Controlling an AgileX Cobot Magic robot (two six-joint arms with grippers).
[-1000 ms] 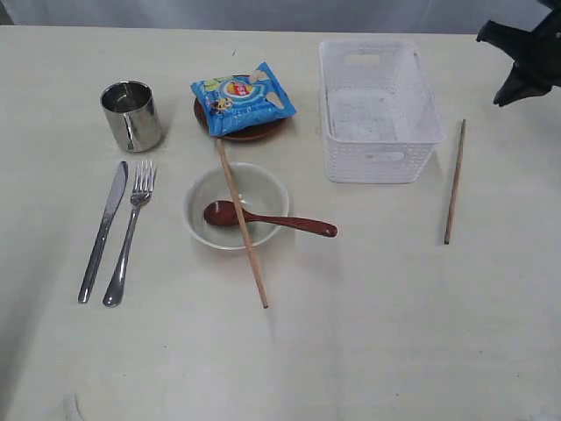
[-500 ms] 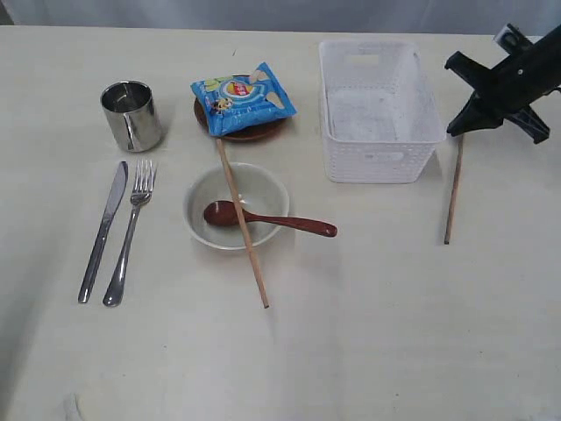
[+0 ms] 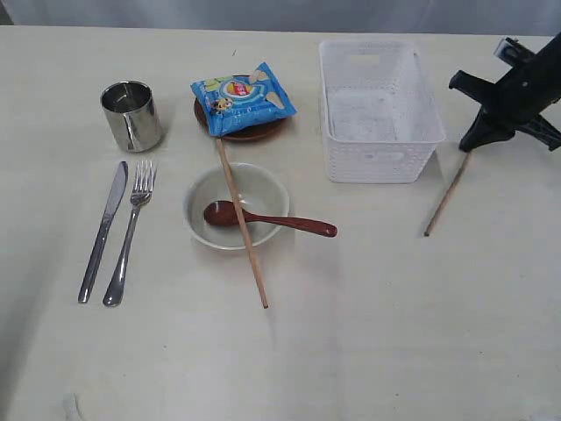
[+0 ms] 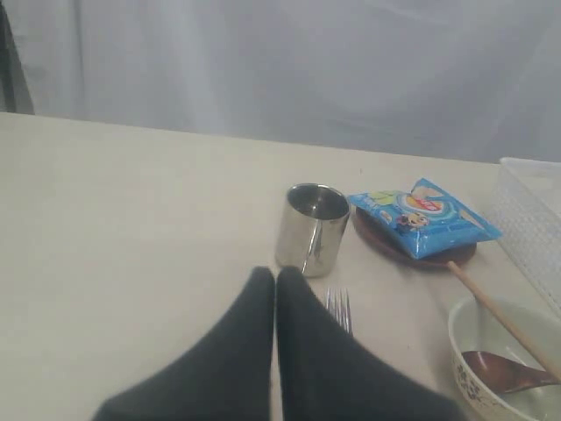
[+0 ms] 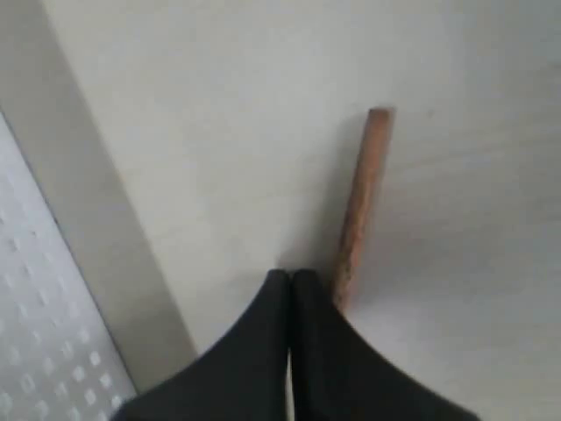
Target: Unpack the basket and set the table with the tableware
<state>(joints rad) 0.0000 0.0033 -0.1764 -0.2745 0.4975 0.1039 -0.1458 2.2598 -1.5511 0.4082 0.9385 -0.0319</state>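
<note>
White basket (image 3: pixel 381 163) beside tableware (image 3: pixel 259 196) on table (image 3: pixel 368 333)

A white, grid-perforated basket (image 3: pixel 381 160) is seen on the cream table (image 3: pixel 394 333). The chip bag (image 3: pixel 243 97) is printed blue with yellow; the plate (image 3: pixel 251 134) is coloured brown, the spoon (image 3: pixel 272 221) reddish-brown, the bowl (image 3: pixel 197 200) white, the cup (image 3: pixel 131 121) silvery.

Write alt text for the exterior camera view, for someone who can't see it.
The right hand is at the far end of a chopstick on a table beside an empty white basket. Left of it sit a bowl with a spoon and second chopstick, a chip bag on a brown plate, a cup, knife and fork.
</note>
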